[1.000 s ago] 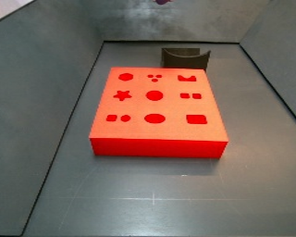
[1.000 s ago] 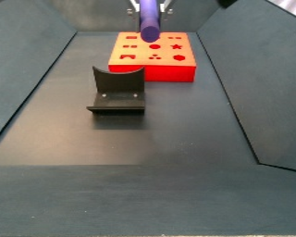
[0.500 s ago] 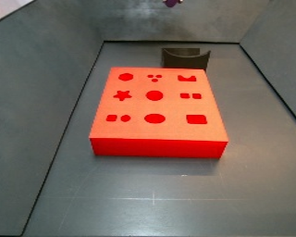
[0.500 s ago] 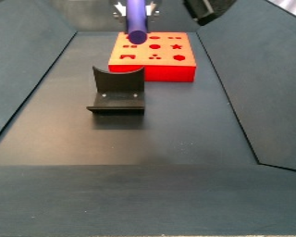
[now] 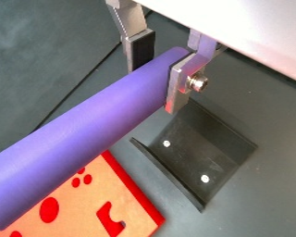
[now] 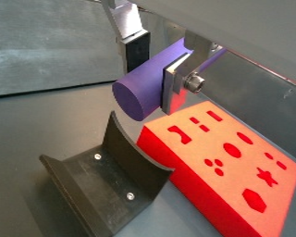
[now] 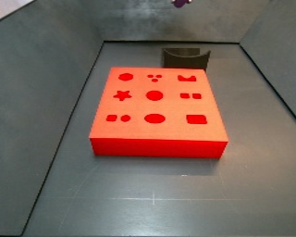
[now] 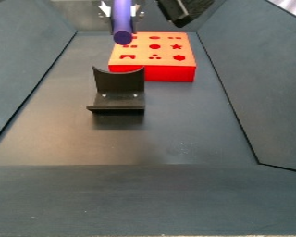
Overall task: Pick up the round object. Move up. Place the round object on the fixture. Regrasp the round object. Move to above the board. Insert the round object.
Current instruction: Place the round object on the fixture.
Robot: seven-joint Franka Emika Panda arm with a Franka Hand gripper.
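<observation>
Aloft, gripper (image 5: 163, 63) jaws clamp purple peg (image 5: 82, 134) over fixture (image 6: 107, 180), board (image 6: 231, 167) beside.

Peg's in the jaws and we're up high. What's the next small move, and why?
Probably ease the gripper down toward the fixture. The purple peg is clamped between the fingers, held well clear above the floor, and the fixture's notch is empty. In both wrist views the fixture sits below the peg, beside the board.
</observation>
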